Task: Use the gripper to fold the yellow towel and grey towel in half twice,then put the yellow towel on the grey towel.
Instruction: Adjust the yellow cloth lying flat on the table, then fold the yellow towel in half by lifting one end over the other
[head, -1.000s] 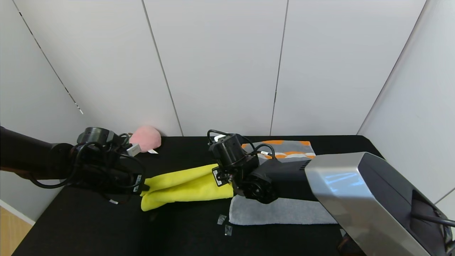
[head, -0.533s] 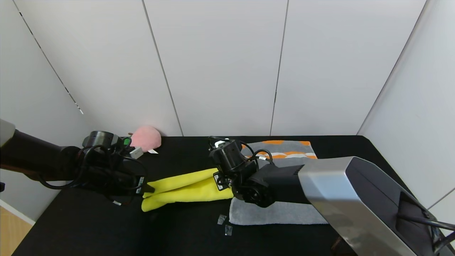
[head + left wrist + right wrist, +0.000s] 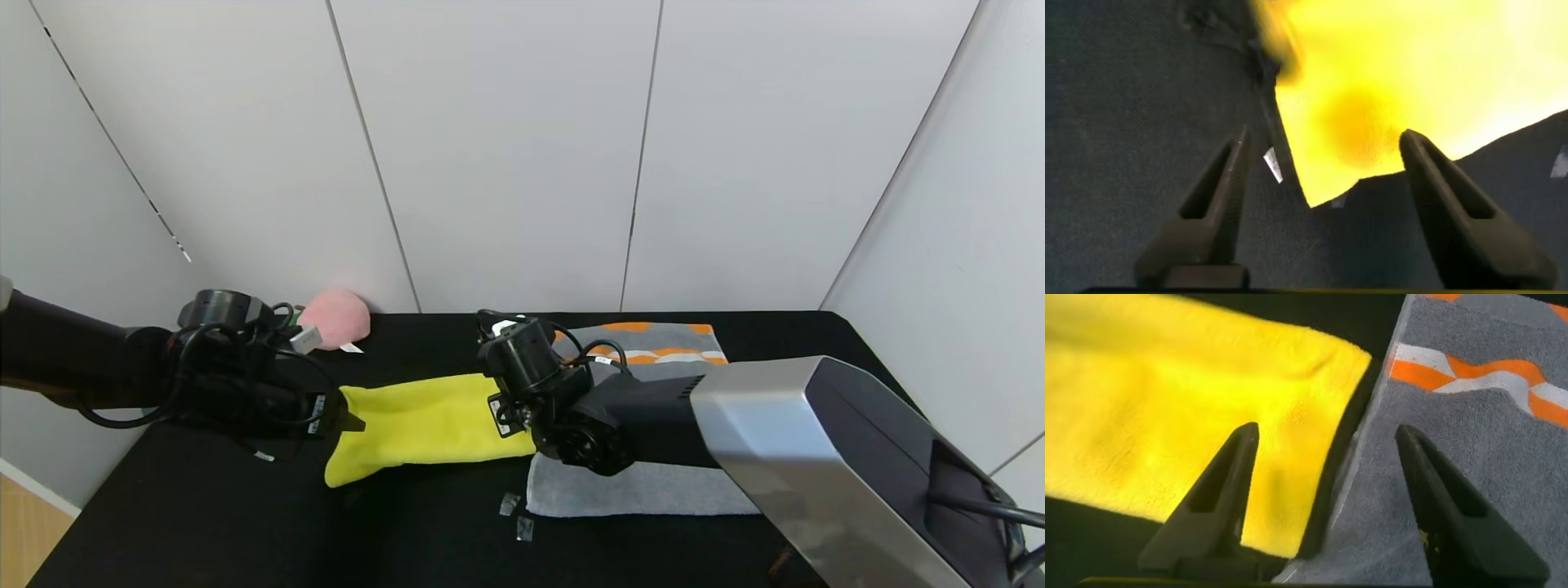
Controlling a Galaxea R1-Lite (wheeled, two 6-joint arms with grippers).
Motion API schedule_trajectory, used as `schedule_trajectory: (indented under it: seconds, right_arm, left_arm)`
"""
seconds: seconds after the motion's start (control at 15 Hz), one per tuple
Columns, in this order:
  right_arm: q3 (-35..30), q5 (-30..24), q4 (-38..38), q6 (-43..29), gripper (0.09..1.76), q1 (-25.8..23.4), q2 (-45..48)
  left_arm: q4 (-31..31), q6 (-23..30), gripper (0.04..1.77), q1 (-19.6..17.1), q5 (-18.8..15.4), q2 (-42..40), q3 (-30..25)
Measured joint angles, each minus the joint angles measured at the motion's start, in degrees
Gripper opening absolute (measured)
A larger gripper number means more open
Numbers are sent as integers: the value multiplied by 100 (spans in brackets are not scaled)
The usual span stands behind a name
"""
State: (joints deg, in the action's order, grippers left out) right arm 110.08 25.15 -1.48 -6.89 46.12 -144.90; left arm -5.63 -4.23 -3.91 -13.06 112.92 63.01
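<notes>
Head view: yellow towel (image 3: 420,425) lies flat on the black tabletop (image 3: 204,523), folded once, its right end just beside the grey towel (image 3: 645,486). Left gripper (image 3: 1323,192) and right gripper (image 3: 1327,490) hover at opposite ends, jaws released, holding nothing. Risk as I judge it: a jaw tip snags the plush on lift-off and drags the fold open; the right jaws straddle both towels' edges and may pinch grey too. Open tabletop lies near me; a pink soft thing (image 3: 335,317) sits far left.
</notes>
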Motion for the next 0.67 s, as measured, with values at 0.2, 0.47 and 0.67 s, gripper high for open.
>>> schedule_trajectory:
  seconds: [0.2, 0.47, 0.67]
  right_arm:
    - [-88, -5, 17, -28, 139, 27, 135]
    - [-355, -134, 280, -230, 152, 43, 433]
    - [-569, -663, 796, -594, 158, 46, 766]
  left_arm:
    - [-63, 11, 145, -10, -11, -107, -6]
    - [-238, -4, 155, -10, -66, -217, -155]
    - [-774, 155, 160, -40, -440, -215, -76]
